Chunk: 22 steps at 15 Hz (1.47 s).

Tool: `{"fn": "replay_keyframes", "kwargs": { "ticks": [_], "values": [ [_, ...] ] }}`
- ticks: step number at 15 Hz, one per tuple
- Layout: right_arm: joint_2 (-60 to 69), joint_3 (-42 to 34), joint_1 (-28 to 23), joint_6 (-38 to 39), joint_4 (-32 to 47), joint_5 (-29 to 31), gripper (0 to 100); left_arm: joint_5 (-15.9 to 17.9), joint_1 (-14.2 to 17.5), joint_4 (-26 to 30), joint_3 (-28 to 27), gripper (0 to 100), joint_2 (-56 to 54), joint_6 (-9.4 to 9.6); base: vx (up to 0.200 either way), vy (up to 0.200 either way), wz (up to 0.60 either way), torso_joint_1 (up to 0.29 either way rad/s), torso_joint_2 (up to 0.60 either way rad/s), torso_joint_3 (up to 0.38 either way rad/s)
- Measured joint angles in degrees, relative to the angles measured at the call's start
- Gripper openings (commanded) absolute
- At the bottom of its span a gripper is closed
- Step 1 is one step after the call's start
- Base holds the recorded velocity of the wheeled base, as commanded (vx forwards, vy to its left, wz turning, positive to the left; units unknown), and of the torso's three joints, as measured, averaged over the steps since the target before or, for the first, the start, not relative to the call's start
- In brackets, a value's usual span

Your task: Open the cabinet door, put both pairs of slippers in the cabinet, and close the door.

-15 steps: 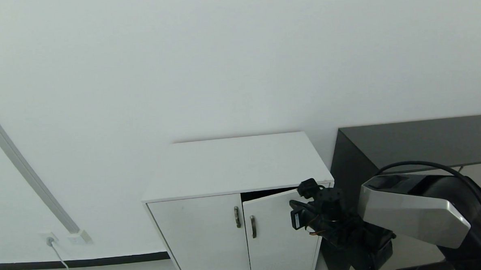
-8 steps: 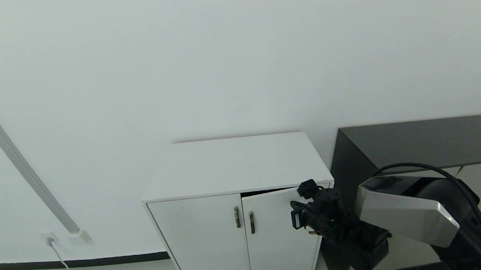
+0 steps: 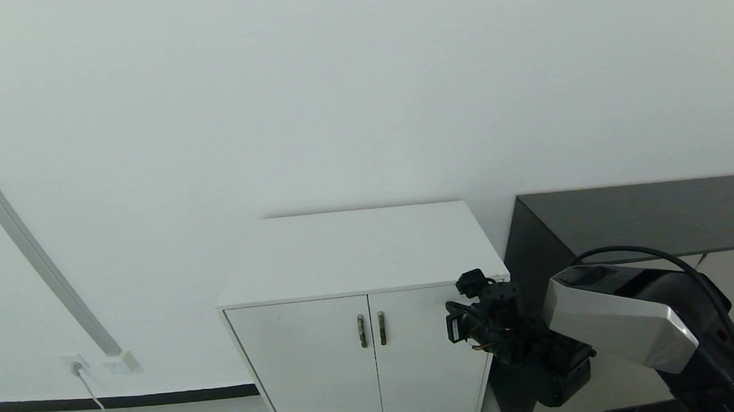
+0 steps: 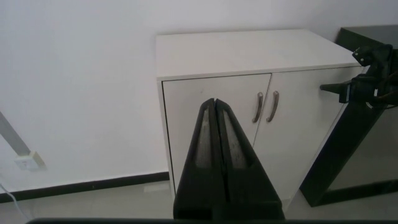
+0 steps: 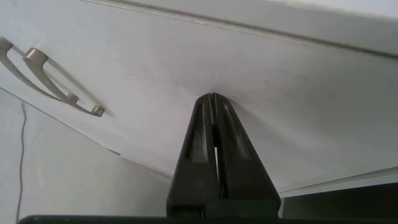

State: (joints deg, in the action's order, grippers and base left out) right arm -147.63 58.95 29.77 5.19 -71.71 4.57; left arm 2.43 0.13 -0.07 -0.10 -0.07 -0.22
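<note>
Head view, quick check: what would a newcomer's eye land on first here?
The white cabinet stands out at centre, both doors flush shut with the paired handles at the middle seam. Next comes the right hand, fingers shut, its tips against the right door near that door's upper outer corner. A dark sideboard stands close beside the cabinet on its right.

The right cabinet door [image 3: 426, 352], ajar a second ago in the lower centre of the head view, has been pushed flush with the left door [image 3: 305, 357] by the right gripper [image 5: 213, 99]; the dark gap along its upper edge has been closed up, and its handle [image 3: 381, 328] brought beside the left handle [image 3: 361, 331]
</note>
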Motion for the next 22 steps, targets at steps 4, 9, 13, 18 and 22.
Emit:
{"fn": "replay_keyframes", "kwargs": {
  "ticks": [4,9,13,18,22],
  "values": [
    [-0.1,0.3,-0.1,0.0,0.3,0.0,0,0.0,0.0,0.0,0.0,0,0.0,0.01,0.000,0.000,0.00,0.000,0.00,0.000],
    [3.9,-6.9,0.7,0.0,-2.6,0.0,0,0.0,0.0,0.0,0.0,0,0.0,0.04,0.000,0.000,0.00,0.000,0.00,0.000],
    [10.3,-18.0,0.9,-0.1,-8.1,1.4,0,0.0,0.0,0.0,0.0,0,0.0,0.01,0.000,0.000,0.00,0.000,0.00,0.000],
    [18.1,-29.4,-3.0,-0.3,-14.0,5.4,0,0.0,0.0,0.0,0.0,0,0.0,0.00,0.000,0.000,0.00,0.000,0.00,0.000],
    [26.3,-38.0,-11.5,-1.5,-14.2,5.5,0,0.0,0.0,0.0,0.0,0,0.0,0.00,0.000,0.000,0.00,0.000,0.00,0.000]
  ]
}}
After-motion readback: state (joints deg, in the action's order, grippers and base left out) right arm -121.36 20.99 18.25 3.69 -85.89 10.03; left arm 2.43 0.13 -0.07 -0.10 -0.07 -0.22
